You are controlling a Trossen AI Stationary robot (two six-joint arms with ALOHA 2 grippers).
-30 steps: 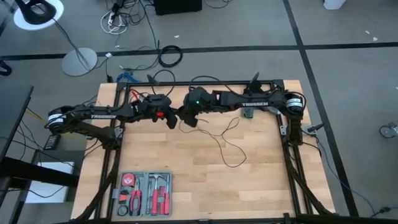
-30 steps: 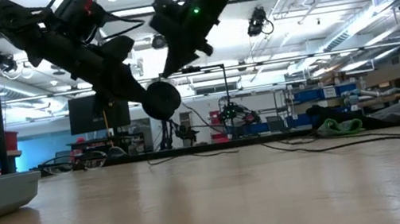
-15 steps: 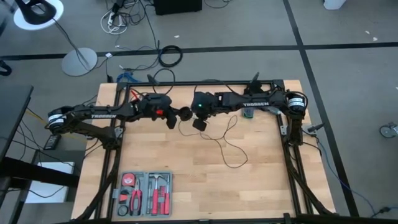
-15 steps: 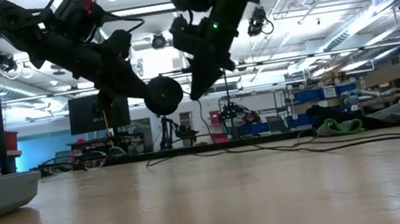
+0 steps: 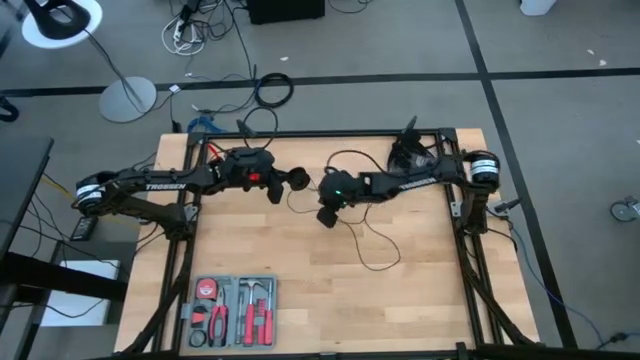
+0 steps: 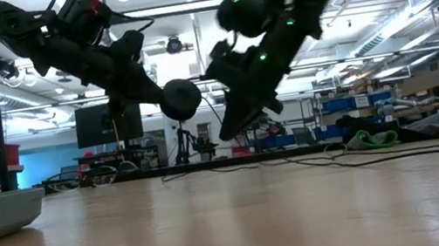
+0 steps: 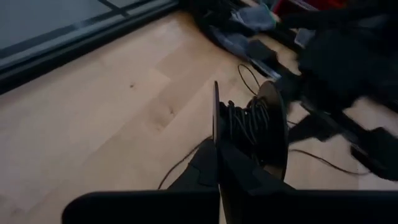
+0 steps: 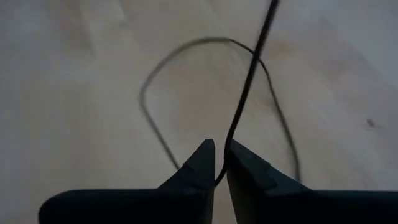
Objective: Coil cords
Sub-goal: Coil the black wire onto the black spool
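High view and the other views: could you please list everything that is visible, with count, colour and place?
cord: one, thin, black; loose loops on the table's middle
puck: one, round, black; above the table, cord wound on it
tool tray: one, grey, red-handled tools inside; table's lower-left corner in the high view
table: one, light wood
cable ring: one, thick, black; floor beyond the table
white cables: one bundle; floor farther off
floor lamp: one, white; floor, left
left gripper: black, fingers shut on the puck
right gripper: black, fingers slightly apart, cord passing between them
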